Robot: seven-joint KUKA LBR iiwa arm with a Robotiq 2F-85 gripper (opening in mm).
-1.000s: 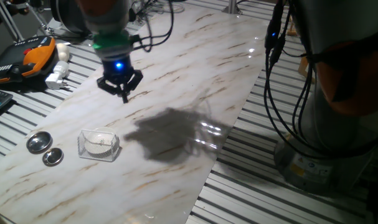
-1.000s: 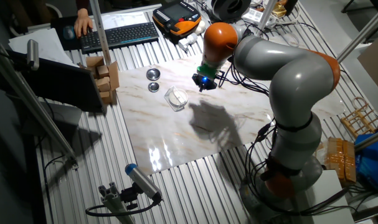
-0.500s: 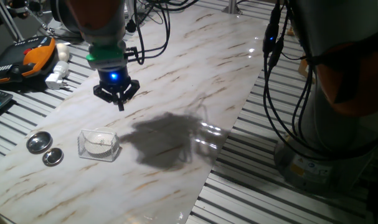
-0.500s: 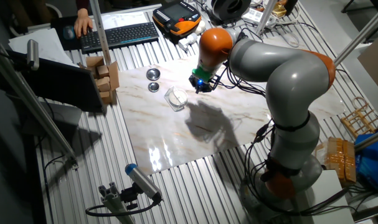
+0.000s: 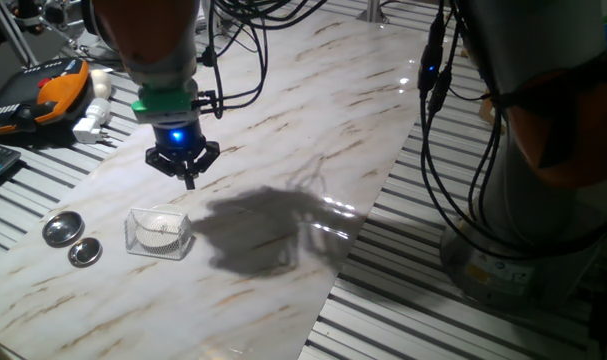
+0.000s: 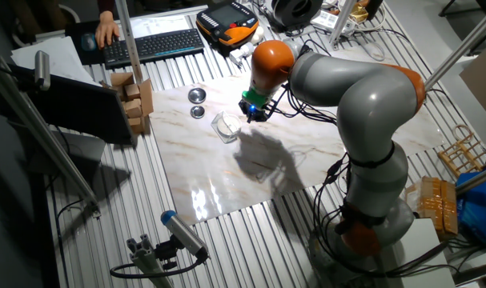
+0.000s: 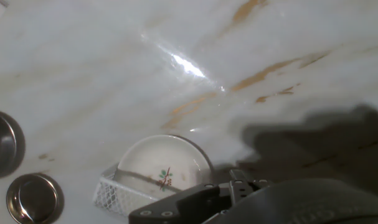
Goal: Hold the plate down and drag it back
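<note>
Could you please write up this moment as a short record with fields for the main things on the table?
surface: marble-patterned table top
plate: small white dish with a small mark at its centre, lying inside the clear wire-framed box
lids: two shiny round metal lids, beside the box
gripper: gripper above the table, behind the box, not touching the plate
gripper state: shut
task status: plate not yet pressed or dragged

You get dim fixed views, overhead glare streaks on the marble table (image 5: pixel 283 110), a dark arm shadow (image 5: pixel 253 225), blurry hand view.
</note>
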